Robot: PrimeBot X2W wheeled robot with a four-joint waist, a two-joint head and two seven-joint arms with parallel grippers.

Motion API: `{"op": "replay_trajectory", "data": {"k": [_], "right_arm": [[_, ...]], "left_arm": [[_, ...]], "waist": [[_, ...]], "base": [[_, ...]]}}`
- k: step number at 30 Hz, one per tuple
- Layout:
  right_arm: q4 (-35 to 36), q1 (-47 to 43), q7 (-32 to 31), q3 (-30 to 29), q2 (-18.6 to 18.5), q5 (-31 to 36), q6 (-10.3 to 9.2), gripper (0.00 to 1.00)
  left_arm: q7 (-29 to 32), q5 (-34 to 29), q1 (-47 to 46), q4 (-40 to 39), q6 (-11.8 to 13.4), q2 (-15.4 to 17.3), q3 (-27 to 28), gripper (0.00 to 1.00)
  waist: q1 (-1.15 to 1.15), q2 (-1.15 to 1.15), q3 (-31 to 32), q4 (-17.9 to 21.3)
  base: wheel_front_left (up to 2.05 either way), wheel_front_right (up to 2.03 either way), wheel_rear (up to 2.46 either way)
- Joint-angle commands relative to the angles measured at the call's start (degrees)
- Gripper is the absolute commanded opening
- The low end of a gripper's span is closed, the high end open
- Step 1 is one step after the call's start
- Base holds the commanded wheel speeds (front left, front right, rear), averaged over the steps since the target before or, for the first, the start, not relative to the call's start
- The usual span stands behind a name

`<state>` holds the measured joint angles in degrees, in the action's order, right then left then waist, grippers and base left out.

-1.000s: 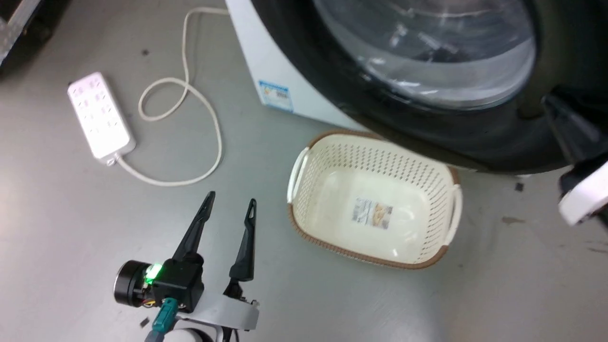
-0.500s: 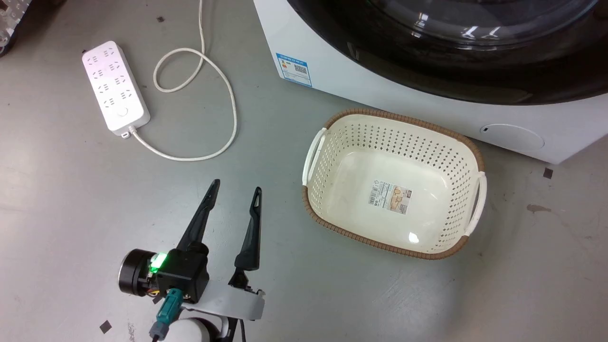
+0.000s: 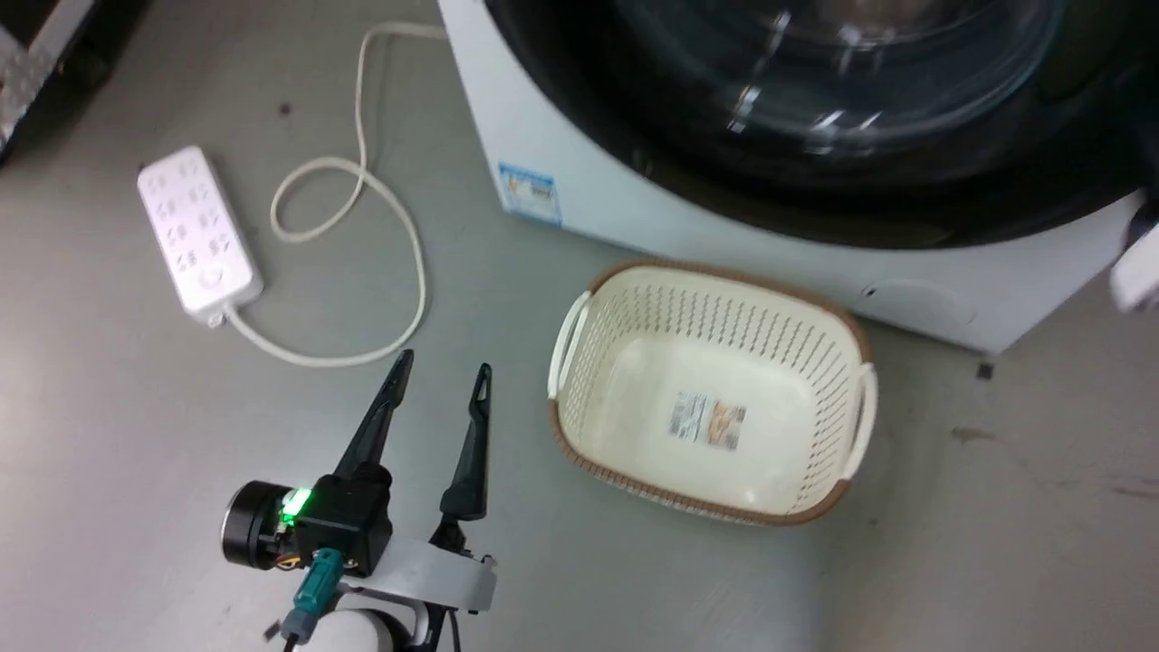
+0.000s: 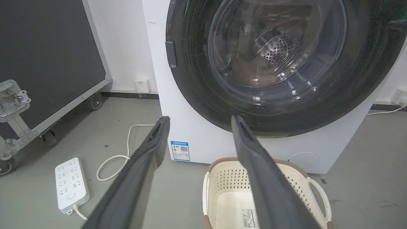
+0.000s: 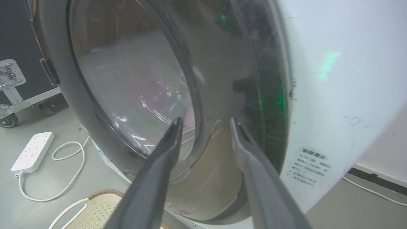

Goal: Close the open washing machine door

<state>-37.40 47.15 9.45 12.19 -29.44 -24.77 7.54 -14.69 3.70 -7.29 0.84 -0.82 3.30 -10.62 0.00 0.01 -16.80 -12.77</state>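
- Washing machine [image 4: 190, 127], white: ahead of left gripper [image 3: 445, 362] and right gripper [image 5: 206, 120].
- Washing machine door [image 4: 190, 79], black rim, clear glass bowl: lying against machine front, just beyond right gripper fingertips; latched or not, cannot tell.
- Flight case [image 4: 47, 47], black, on castors: far left of left gripper.
- Laundry basket [image 3: 706, 303], cream, brown rim: on floor, right of left gripper, apart.
- Power strip [image 3: 197, 234], white, looped cord [image 3: 412, 263]: ahead-left of left gripper.
- Left gripper: fingers parted, holding nothing.
- Right gripper: fingers parted, nothing between.

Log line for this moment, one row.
washing machine door: looks shut | left gripper: open, beside laundry basket | right gripper: open, facing door rim
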Motion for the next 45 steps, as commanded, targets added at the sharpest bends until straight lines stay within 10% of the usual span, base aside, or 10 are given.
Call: {"op": "replay_trajectory", "data": {"k": [1,18,35,36,45], "right_arm": [[0.69,-2.57,0.97,0.34,0.86,-0.05,-0.05,1.00],[27.21,-37.47,4.90,-11.52,18.45,17.06,-0.05,1.00],[27.45,-47.92,4.68,-14.36,25.93,21.55,-0.05,1.00],[27.49,-47.23,4.54,-14.38,25.71,21.29,-0.01,0.00],[27.76,-47.19,4.12,-14.27,25.72,21.37,0.00,0.00]], "left_arm": [[-0.30,-0.04,0.27,0.35,-0.38,0.12,0.27,1.00],[-0.30,1.29,6.86,3.43,-1.61,1.14,4.52,1.00],[-0.30,2.59,8.08,7.77,-2.74,0.65,4.83,1.00],[0.01,2.53,7.99,7.76,-2.45,0.77,4.78,0.00],[0.48,2.34,7.96,7.56,-2.29,0.77,4.88,0.00]], "waist": [[0.00,-0.01,3.21,2.09],[0.00,-0.01,14.09,13.41],[0.00,-0.01,15.30,14.73],[0.00,-0.01,15.32,14.76],[0.00,-0.01,15.36,14.63]], "base": [[0.00,0.00,0.00],[0.00,0.00,0.00],[0.00,0.00,0.00],[0.00,0.00,0.00],[0.00,0.00,0.00]]}}
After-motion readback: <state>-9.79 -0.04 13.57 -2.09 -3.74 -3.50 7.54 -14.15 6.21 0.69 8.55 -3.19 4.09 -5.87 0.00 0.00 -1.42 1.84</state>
